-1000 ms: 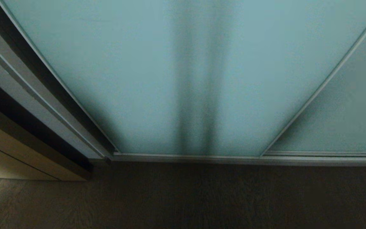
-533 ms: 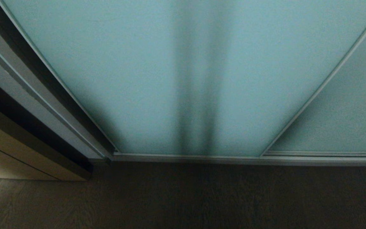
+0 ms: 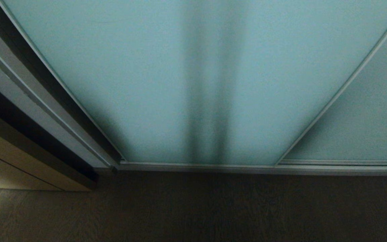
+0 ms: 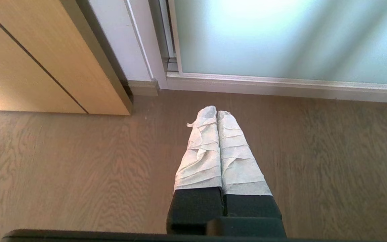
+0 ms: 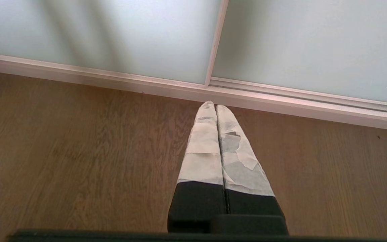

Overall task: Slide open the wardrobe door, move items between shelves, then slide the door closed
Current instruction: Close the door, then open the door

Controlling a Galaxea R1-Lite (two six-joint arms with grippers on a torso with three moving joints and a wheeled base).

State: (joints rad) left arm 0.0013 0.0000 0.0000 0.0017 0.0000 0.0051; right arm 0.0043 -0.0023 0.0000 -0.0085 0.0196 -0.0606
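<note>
A sliding wardrobe door (image 3: 166, 84) of frosted blue-green glass fills the head view, not quite closed, a narrow dark gap between its silver frame and the wardrobe's left post. A second glass panel (image 3: 364, 121) sits to its right, overlapping behind a slim metal strip. Both rest in a floor track (image 3: 247, 168) above dark wood floor (image 3: 193, 208). A light wood cabinet (image 3: 8, 164) stands at far left. The left gripper (image 4: 216, 112) and right gripper (image 5: 215, 106) hang low over the floor, each with paper-wrapped fingers pressed together, holding nothing. Smooth glass offers little purchase, so a push could likely slip, or jam the door in its track. No writing or labels are visible.
</note>
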